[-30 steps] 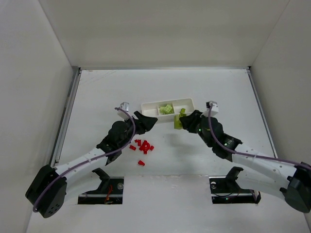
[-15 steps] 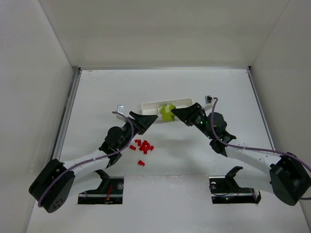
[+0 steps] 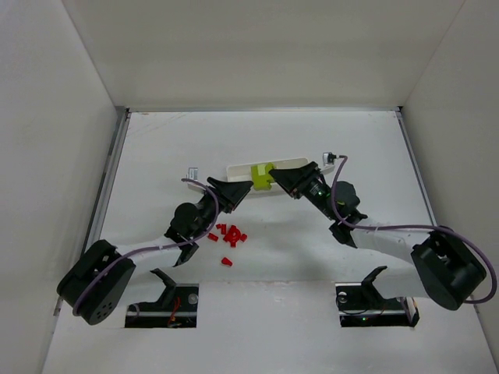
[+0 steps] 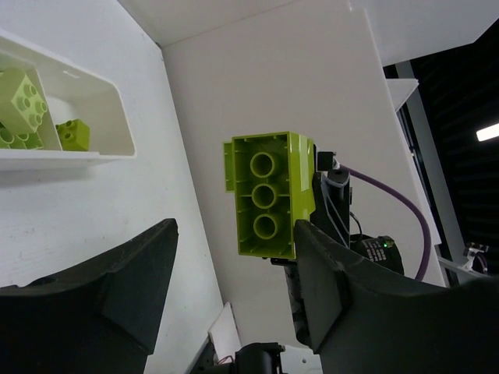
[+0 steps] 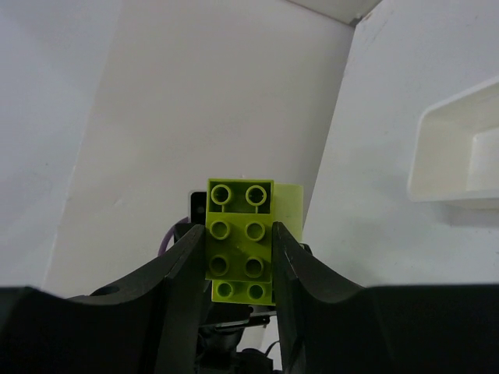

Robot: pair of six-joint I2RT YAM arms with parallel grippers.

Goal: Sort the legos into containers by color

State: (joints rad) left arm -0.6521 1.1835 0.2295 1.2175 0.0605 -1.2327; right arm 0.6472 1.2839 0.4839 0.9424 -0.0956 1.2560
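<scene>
The white surface point(image 3: 156, 156) filled the floor of the walled cell. Both arms reached across it toward the far middle. The left arm point(image 3: 148, 249) ran up from the near left, and the right arm point(image 3: 390, 238) came in from the near right.

The long white tray point(image 3: 290, 163) lay at the far middle of the surface. From above, its near wall was partly hidden behind the gripper tips.

The left gripper point(image 3: 242, 190) sat just left of the tray's middle. Its fingers point(image 4: 117, 288) were partly open with nothing gripped between them. The right gripper point(image 3: 274, 178) pointed left toward it, and the two tips were near each other but apart.

The right gripper was clamped on a large yellow-green brick point(image 3: 262, 176), with one finger pressed against each long side. From above, this brick overlapped the near wall of the tray around its middle. How high it sat over the tray could not be told. The right wrist camera showed its studded top in two rows. The left wrist camera showed its hollow underside point(image 4: 269, 195) with three round tubes.

Several smaller yellow-green bricks point(image 4: 23, 101) lay inside the middle compartment of the tray.

A loose cluster of small red bricks point(image 3: 230, 233) lay on the surface near the left arm, well apart from the tray. A single red brick point(image 3: 226, 262) lay just nearer than the cluster.
</scene>
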